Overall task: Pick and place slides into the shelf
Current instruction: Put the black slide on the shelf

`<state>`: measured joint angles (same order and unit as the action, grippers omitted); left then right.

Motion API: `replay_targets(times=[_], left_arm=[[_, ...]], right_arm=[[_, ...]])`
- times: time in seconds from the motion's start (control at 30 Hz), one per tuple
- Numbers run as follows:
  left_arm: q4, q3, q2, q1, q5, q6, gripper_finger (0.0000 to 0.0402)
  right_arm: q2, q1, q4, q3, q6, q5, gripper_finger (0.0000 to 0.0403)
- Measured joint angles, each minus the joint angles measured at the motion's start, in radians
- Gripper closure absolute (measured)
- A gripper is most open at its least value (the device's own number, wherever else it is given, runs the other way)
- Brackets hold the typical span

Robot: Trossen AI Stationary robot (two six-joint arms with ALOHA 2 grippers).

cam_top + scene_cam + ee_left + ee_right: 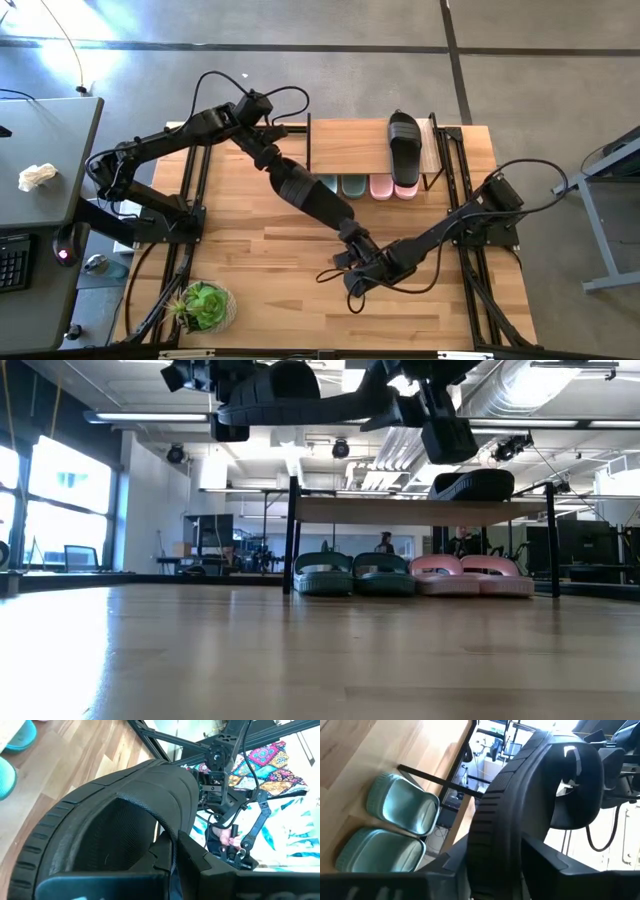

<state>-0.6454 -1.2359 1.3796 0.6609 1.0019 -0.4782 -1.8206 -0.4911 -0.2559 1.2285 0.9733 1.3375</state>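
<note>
Above the tabletop [260, 270], the left end effector [352, 240] and right end effector [372, 268] both pinch one black slide [120, 815], held aloft. Green slides [341, 185] and pink slides [393, 187] sit under the shelf [350, 147]; another black slide [404, 137] lies on top.

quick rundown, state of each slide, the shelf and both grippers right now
black slide: lying on the shelf top
second black slide: held in the air by both grippers
green pair: on the table under the shelf
pink pair: under the shelf, beside the green
shelf: standing
left gripper: shut on the slide
right gripper: shut on the slide
</note>
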Motion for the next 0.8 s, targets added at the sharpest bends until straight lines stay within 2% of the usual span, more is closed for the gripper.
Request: replay_targets(times=[0.2,0.37,0.6,0.8], left_arm=[[0.000,0.000,0.000,0.000,-0.003,0.000,0.0400],[0.001,0.000,0.000,0.000,-0.006,0.022,0.0376],[0.002,0.000,0.000,0.000,-0.058,0.145,0.0329],[0.028,0.000,0.000,0.000,-0.107,0.294,0.0265]], right_arm=[[0.000,-0.001,0.000,0.000,0.009,0.023,0.0320],[0.000,-0.001,-0.001,0.000,0.023,0.050,0.0356],[0.000,-0.001,-0.001,0.000,-0.005,0.046,0.0355],[0.000,-0.002,-0.001,0.000,-0.027,0.050,0.0356]])
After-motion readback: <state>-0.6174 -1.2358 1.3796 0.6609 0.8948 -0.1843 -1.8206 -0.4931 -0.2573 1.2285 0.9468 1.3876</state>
